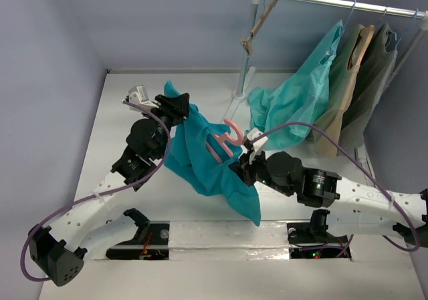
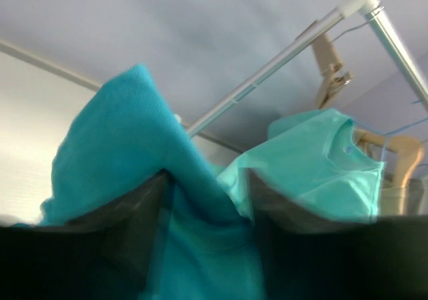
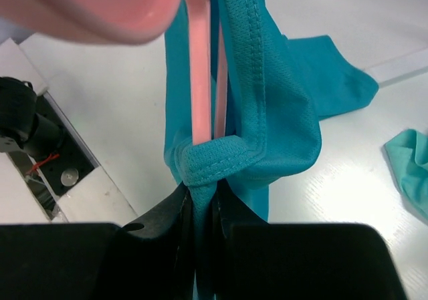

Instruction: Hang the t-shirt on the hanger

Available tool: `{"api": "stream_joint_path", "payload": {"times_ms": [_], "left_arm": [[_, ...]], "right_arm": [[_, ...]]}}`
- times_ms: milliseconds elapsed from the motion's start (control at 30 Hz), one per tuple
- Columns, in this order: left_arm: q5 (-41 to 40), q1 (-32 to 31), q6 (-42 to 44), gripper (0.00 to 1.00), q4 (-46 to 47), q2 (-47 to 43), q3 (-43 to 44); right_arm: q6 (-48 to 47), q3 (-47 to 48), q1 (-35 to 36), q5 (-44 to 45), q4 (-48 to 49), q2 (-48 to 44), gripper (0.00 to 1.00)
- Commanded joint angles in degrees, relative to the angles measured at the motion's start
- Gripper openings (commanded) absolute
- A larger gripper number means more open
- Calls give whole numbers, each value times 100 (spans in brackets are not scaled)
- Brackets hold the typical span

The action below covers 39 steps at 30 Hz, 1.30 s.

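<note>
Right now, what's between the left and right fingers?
The blue t-shirt stretches across, the pink hanger partly inside it; the top view shows this.

Top view looks down over the whole bench (image 1: 194, 206); left wrist tilts up, right wrist down, both close against the t-shirt (image 1: 200, 154).

We see the deep teal-blue cotton t-shirt (image 1: 200, 163) lifted over the middle of the white table (image 1: 114, 113), with the thin pink plastic hanger (image 1: 224, 143) against its front. The left gripper (image 1: 179, 105) touches the shirt's far corner, and the right gripper (image 1: 251, 150) grips the shirt next to the hanger. A mint-green garment (image 1: 301, 99) hangs at the table's far right corner.
</note>
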Motion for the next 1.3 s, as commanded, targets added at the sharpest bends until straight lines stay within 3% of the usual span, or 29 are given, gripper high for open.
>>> {"api": "stream_joint_path", "payload": {"times_ms": [0, 200, 300, 700, 767, 800, 833, 867, 933, 1133, 1267], "left_arm": [[-194, 14, 302, 33, 207, 35, 307], [-396, 14, 390, 5, 155, 53, 351], [-519, 14, 451, 0, 120, 44, 377], [-818, 14, 663, 0, 67, 97, 448], [-470, 14, 759, 0, 372, 44, 369], [-275, 14, 785, 8, 470, 9, 316], [-134, 14, 777, 38, 515, 26, 333], [120, 14, 768, 54, 541, 52, 359], [315, 14, 715, 69, 568, 122, 464], [342, 76, 724, 73, 86, 509, 886], [437, 216, 575, 69, 84, 659, 852]], "right_arm": [[76, -58, -29, -52, 190, -120, 0], [146, -128, -29, 54, -12, -356, 0], [173, -137, -29, 176, -205, -541, 0], [225, 399, -29, -95, -1295, -1262, 0], [243, 364, -29, -69, -1401, -1306, 0], [287, 355, -29, -61, -1410, -1324, 0], [296, 329, -29, -78, -1410, -1324, 0], [304, 303, -29, -87, -1392, -1315, 0], [339, 259, -29, -87, -1340, -1263, 0], [401, 65, -29, -157, -1094, -1350, 0], [419, 39, -29, -210, -1058, -1377, 0]]}}
